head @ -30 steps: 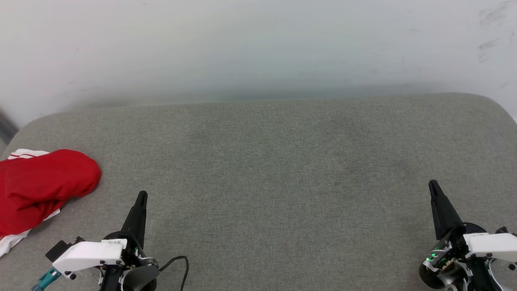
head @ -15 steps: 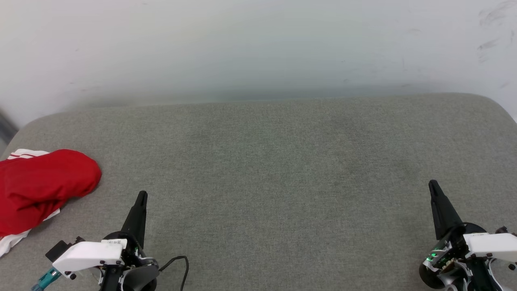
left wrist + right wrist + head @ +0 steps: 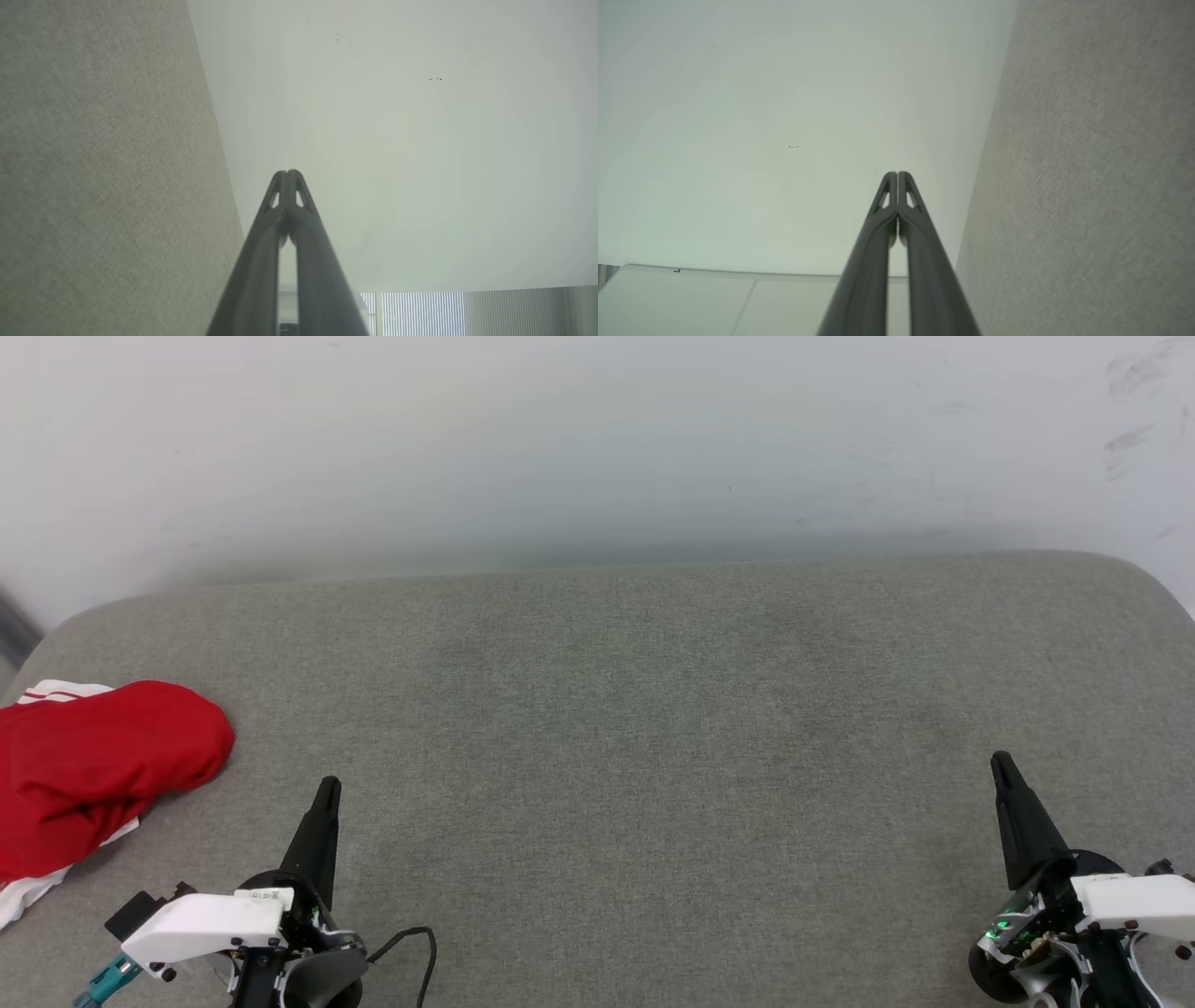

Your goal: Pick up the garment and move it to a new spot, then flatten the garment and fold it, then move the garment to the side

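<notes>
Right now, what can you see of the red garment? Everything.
The garment is soft red fabric, gathered into a rounded bundle, not spread flat. White red-striped trim peeks out at its far edge, and a white piece at its near edge. It lies on the grey cushion, at the left, cut by the picture's edge. Nothing else touches it.

The left gripper is pointing up the view, its two dark fingers touching at the tips. A grey fabric surface is lying along the left side (a pale wall is standing at the right), and slatted blinds are showing at the bottom right.

Grey cushion against pale wall
</notes>
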You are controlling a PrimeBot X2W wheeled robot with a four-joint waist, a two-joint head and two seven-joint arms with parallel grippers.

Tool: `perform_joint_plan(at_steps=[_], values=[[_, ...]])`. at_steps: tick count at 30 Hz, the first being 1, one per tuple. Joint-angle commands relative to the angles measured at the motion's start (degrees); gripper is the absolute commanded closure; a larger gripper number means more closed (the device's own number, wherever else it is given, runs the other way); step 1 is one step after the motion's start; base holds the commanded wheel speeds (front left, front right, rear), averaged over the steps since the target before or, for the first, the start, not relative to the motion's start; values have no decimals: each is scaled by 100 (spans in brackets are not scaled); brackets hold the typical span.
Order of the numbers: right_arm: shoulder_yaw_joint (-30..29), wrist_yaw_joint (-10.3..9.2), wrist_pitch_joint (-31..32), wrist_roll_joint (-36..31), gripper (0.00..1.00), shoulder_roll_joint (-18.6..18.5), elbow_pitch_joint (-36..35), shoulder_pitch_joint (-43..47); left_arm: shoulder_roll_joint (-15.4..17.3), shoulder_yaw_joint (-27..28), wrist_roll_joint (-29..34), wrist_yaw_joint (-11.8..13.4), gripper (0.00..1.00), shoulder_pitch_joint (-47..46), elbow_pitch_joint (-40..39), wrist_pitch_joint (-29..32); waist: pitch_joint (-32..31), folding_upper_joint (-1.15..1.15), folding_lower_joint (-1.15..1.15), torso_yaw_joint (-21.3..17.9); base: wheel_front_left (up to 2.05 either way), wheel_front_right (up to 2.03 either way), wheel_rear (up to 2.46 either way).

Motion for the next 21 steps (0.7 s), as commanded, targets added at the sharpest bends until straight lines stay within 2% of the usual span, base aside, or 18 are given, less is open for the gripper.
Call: perform_joint_plan(at_steps=[1, 9, 10, 14, 21], values=[[2, -2, 2, -25, 100, 18, 2, -72, -6, 12, 12, -15, 100, -43, 1, 8, 0, 0, 0, 0, 0, 0, 0], [2, -2, 2, -25, 100, 18, 2, -72, -6, 14, 12, -15, 100, -43, 1, 8, 0, 0, 0, 0, 0, 0, 0], [2, -2, 2, -25, 0, 18, 2, -72, -6, 14, 12, -15, 0, -43, 1, 8, 0, 0, 0, 0, 0, 0, 0], [5, -1, -1, 1, 0, 4, 180, 155, -19, -32, -1, 1, 0, 152, 172, -2, 0, 0, 0, 0, 0, 0, 0], [59, -1, -211, -172, 0, 5, 134, 207, -17, -29, 109, 1, 0, 251, -39, -212, 5, 0, 0, -3, 0, 0, 0]])
